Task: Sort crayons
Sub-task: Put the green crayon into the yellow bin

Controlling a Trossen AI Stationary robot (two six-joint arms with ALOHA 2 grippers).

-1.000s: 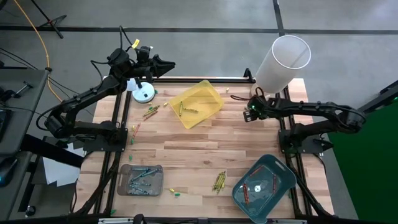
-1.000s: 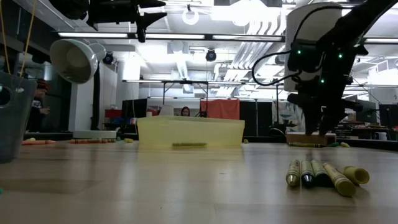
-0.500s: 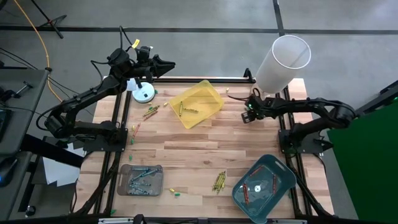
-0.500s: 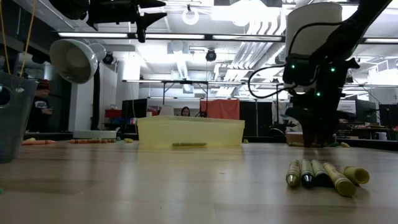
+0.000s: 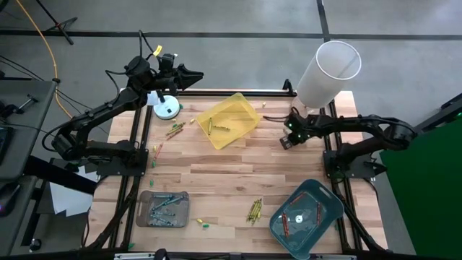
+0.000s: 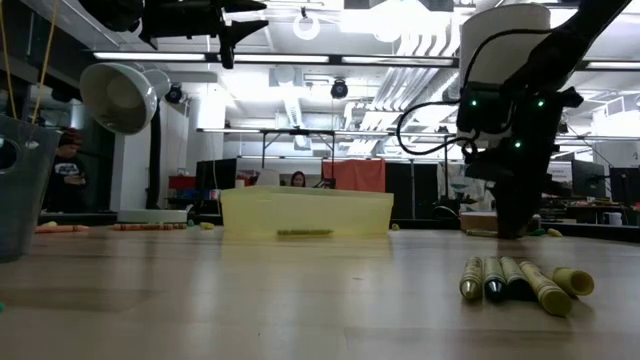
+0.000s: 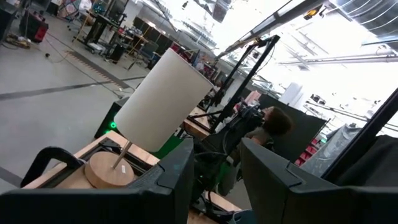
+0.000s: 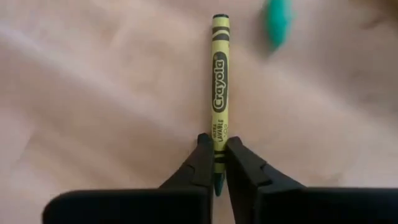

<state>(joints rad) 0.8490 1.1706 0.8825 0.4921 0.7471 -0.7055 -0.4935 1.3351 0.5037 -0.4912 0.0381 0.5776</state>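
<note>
With the right pincer (image 8: 214,163) pinched onto the lower end of a yellow-green crayon (image 8: 219,93), I judge I'm at the pick-up step of the sort. That crayon lies flat on the tabletop (image 5: 231,162), well to the right of the yellow tray (image 5: 249,110) and near the foot of the white lamp (image 5: 328,72); a small green bit (image 8: 278,22) lies just beyond its far tip. The hold is at one end only, so my next move calls for a slow, straight lift, watching that the long free end doesn't droop or twist out, then a carry over to whichever tray takes this colour. By shade I'd guess the yellow tray, but I can't be sure.

My left pincer (image 7: 214,168) waits raised beyond the yellow tray's far left corner, its fingers parted with nothing between them.

As for containers: the yellow tray sits tilted at the far middle and holds a few yellow-olive sticks. The grey tray (image 5: 141,218), at the near left from it, holds a heap of mostly blue and green ones. The teal tray (image 5: 328,198), at the near right, holds a couple of red-orange ones and a small white disc. Loose crayons lie elsewhere too: a cluster of olive crayons (image 5: 254,210) between the grey and teal trays, and a few more just left of the yellow tray.
</note>
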